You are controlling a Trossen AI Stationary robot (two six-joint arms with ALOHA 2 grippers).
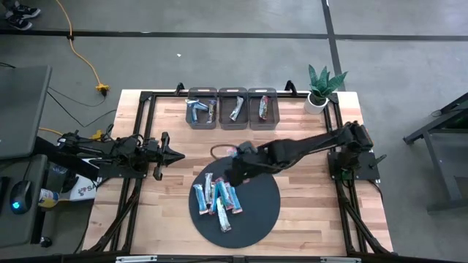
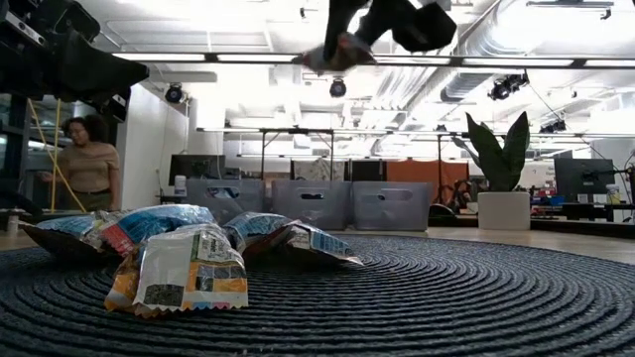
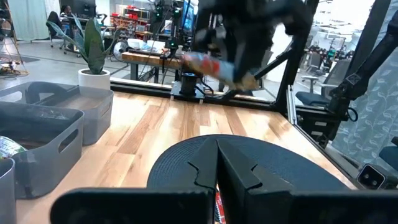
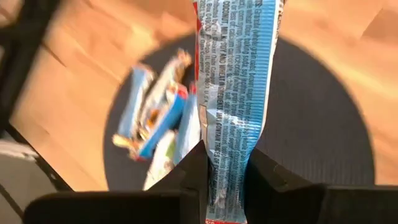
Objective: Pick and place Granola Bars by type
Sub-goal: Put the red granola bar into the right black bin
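Right pincer (image 4: 225, 180) pinching one granola bar (image 4: 235, 93), held up above the far edge of the dark round mat (image 1: 263, 208), clear of it. Bar: long, thin, light-blue foil w/ white printed panel, red trim at end, crimped seams. Remaining bars (image 1: 216, 199), approx. five, piled on mat's left part; mostly blue, some white/orange. Three grey bins (image 1: 233, 108) at far side of tabletop (image 1: 307, 219), each w/ bars inside. Left pincer (image 1: 175, 154) pressed together, idle at left, off mat.
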